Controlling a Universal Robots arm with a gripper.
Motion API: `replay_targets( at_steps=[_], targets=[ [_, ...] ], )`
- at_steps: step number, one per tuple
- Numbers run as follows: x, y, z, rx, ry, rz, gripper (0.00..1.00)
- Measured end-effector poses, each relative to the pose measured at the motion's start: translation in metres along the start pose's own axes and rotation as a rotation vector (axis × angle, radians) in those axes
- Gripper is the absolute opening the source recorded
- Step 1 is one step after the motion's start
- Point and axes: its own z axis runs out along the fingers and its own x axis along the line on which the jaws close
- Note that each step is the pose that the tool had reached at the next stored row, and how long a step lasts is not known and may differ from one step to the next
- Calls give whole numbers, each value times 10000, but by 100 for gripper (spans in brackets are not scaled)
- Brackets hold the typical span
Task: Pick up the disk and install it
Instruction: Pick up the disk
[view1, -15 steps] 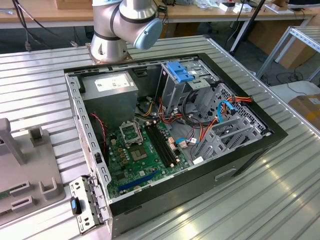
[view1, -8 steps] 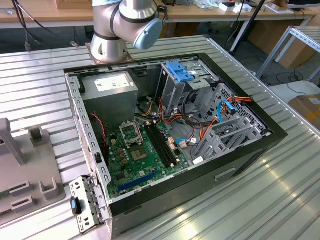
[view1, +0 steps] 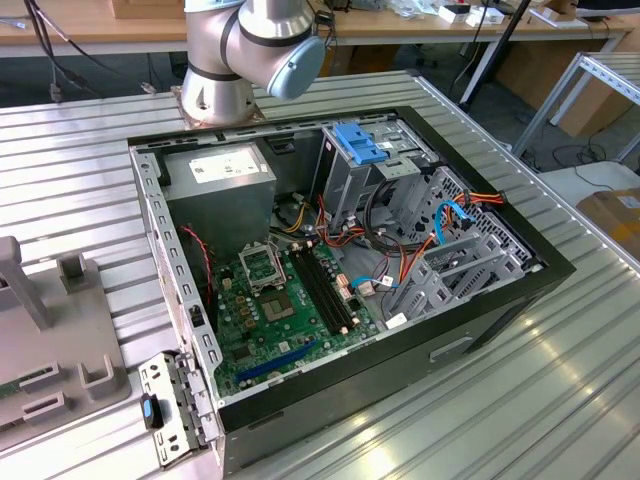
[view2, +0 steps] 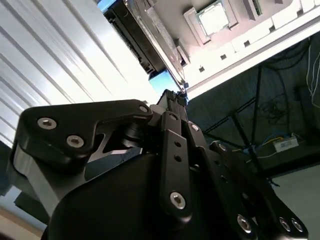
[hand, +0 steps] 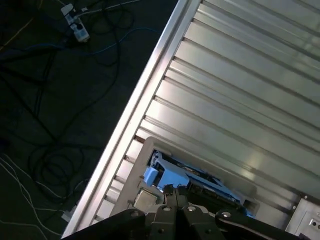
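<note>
Disk (hand: 172, 172) lies flat just ahead of the fingertips in the first wrist view, with a blue rail along the near edge and a darker body behind it. In the second wrist view it is seen edge-on (view2: 145, 50), again right past the tips. Gripper (hand: 175, 191) points at the disk's near blue edge. The jaws look pressed together with nothing seen between them; cannot tell if the tips touch the rail. In the second wrist view the gripper (view2: 172, 97) reaches out long and narrow, black linkages drawn in.

The disk rests on a pale grey fixture tray (view2: 235, 40), which continues past the jaws' tips and carries a small square chip (view2: 215, 17). Tray sits on the ribbed metal table (hand: 240, 90), which spreads out beyond the jaws. The table's edge rail runs to one side of the jaws, with dark floor and loose cables (hand: 60, 100) below.

Exterior view: arm (view1: 250, 50) with its base by the open computer case (view1: 480, 330).
</note>
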Motion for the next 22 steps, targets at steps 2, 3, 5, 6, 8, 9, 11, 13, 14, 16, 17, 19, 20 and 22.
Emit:
replay_targets(
  at_steps=[2,3,5,6,8,9,11,13,14,16,17,19,20,22],
  targets=[
    [0,0,1,-6,17,-626,11],
    [0,0,2,-11,29,-1032,11],
    [0,0,3,-15,40,-1432,11],
    [0,0,5,-21,55,-1904,11],
    [0,0,7,-28,73,-2531,11],
    [0,0,10,-34,87,-3050,11],
    [0,-1,14,-43,111,-3903,11],
    [0,-1,16,-48,125,-4358,11],
    [0,0,15,-48,128,-4438,11],
    [0,0,16,-47,128,-4448,11],
    [0,0,16,-48,128,-4448,11],
    [0,0,16,-48,129,-4481,11],
    [0,0,16,-49,131,-4579,11],
    [0,0,16,-56,149,-5205,11]
  ],
)
